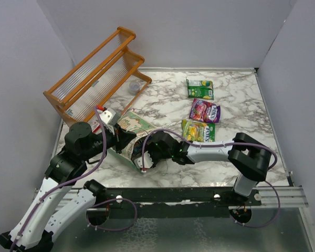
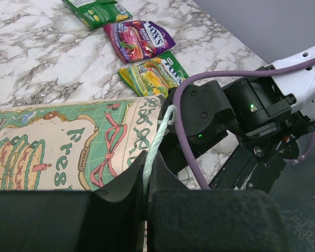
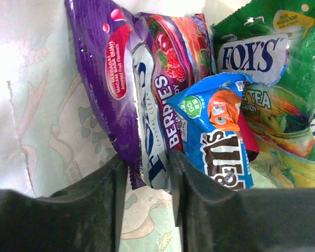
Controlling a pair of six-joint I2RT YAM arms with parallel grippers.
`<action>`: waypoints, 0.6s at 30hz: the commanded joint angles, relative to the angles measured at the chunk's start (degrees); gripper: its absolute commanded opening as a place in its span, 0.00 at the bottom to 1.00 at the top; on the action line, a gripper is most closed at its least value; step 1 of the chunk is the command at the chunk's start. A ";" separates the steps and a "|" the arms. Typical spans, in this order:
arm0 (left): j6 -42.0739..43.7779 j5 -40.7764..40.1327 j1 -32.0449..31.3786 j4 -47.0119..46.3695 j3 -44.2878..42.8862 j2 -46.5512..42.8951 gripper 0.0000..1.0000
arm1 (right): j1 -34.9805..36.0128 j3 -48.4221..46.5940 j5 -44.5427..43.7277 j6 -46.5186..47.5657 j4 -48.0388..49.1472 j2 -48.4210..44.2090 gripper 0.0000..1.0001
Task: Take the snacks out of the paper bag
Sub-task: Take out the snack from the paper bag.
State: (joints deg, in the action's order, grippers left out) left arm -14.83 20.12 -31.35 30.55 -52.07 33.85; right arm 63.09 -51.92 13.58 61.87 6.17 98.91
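Note:
The pale-green paper bag (image 1: 132, 126) lies on its side on the marble table, mouth toward the right arm. My left gripper (image 1: 124, 139) is shut on the bag's white string handle (image 2: 157, 139), which runs between its fingers (image 2: 146, 164). My right gripper (image 1: 147, 156) is inside the bag's mouth. In the right wrist view its fingers (image 3: 148, 163) are closing around the lower end of a purple berries packet (image 3: 142, 100). A blue packet (image 3: 220, 142) and a green packet (image 3: 275, 84) lie beside it in the bag. Three packets lie out on the table: green (image 1: 200, 88), purple-pink (image 1: 205, 111), yellow-green (image 1: 198, 130).
An orange wooden rack (image 1: 97, 76) stands at the back left, close behind the bag. The right arm (image 2: 241, 110) crosses in front of the bag's mouth. Grey walls close in the table on three sides.

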 commanded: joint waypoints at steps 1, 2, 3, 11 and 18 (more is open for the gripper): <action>-0.41 -1.04 -0.07 -0.11 -2.80 -0.56 0.00 | 0.52 -1.36 0.48 0.93 1.52 0.92 0.30; -0.46 -1.11 -0.07 0.17 -3.10 -0.53 0.00 | 0.54 -1.42 0.51 0.90 1.18 0.61 0.24; -0.46 -0.75 -0.06 0.09 -3.02 -0.64 0.00 | 0.42 -1.22 0.48 0.86 1.38 0.06 0.14; 0.12 -2.07 -0.03 -0.01 -2.01 -0.58 0.00 | 0.44 1.41 2.59 -1.84 2.93 -7.10 0.01; 0.50 -3.39 -0.03 0.33 -1.72 -0.95 0.00 | 0.43 3.80 3.52 -7.26 1.67 -14.83 0.01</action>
State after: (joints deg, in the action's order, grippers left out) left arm -14.74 18.59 -31.35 31.18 -53.36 33.58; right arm 63.26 -49.71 14.72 59.05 6.63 89.65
